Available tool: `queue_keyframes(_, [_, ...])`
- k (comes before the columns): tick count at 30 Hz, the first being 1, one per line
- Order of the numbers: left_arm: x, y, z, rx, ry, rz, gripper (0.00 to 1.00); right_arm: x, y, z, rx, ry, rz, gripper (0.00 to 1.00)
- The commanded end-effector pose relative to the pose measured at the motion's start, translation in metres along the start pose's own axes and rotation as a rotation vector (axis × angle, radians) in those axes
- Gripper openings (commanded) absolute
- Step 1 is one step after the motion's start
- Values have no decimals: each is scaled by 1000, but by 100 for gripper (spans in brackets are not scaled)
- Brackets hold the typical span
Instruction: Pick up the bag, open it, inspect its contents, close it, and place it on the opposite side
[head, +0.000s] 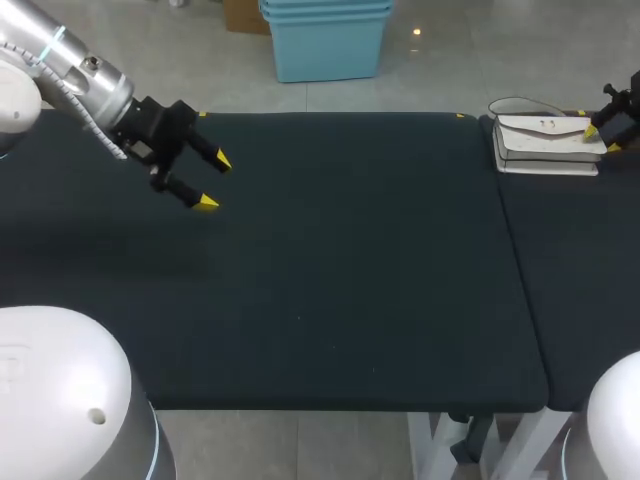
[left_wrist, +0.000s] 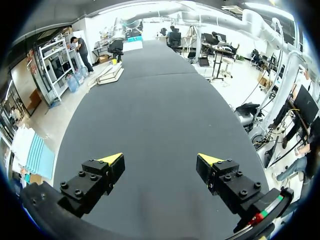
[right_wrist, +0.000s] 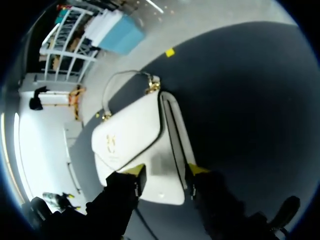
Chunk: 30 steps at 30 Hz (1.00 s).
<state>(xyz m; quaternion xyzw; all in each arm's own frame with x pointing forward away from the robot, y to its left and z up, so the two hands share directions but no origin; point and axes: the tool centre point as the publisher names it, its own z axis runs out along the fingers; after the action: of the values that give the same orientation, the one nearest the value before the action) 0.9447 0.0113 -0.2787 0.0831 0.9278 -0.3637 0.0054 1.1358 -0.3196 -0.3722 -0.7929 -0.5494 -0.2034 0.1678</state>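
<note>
In the head view the dark surface (head: 350, 270) carries a white bag (head: 545, 140) lying flat at its far right corner, beyond a seam in the surface. The right hand (head: 601, 139) sits at the bag's right end. The left hand (head: 210, 182) hangs over the far left of the surface with its fingers spread wide and nothing between them, well apart from the bag. From the left wrist, the left hand (left_wrist: 161, 160) shows both yellow tips set wide over bare surface, and the bag (left_wrist: 111, 74) lies small, far ahead of it. From the right wrist, the bag (right_wrist: 132, 140) lies with its flap (right_wrist: 125, 135) folded shut, so the inside is hidden. Its thin strap (right_wrist: 120, 75) loops out from the bag's far long side, past the back edge of the surface. The bag's near end lies at this hand, but I cannot tell whether the hand pinches the bag or only straddles it.
</note>
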Motion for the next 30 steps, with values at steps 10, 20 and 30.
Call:
queue_keyframes(10, [0,1,1,3,-1,1,100,10,-1,9,190,42,-31,0])
queue_keyframes(20, [0,1,1,3,-1,1,100,39,-32,12,161,130,-92,0])
queue_keyframes(30, [0,1,1,3,-1,1,100,80,-92,29,172,207,-168,0])
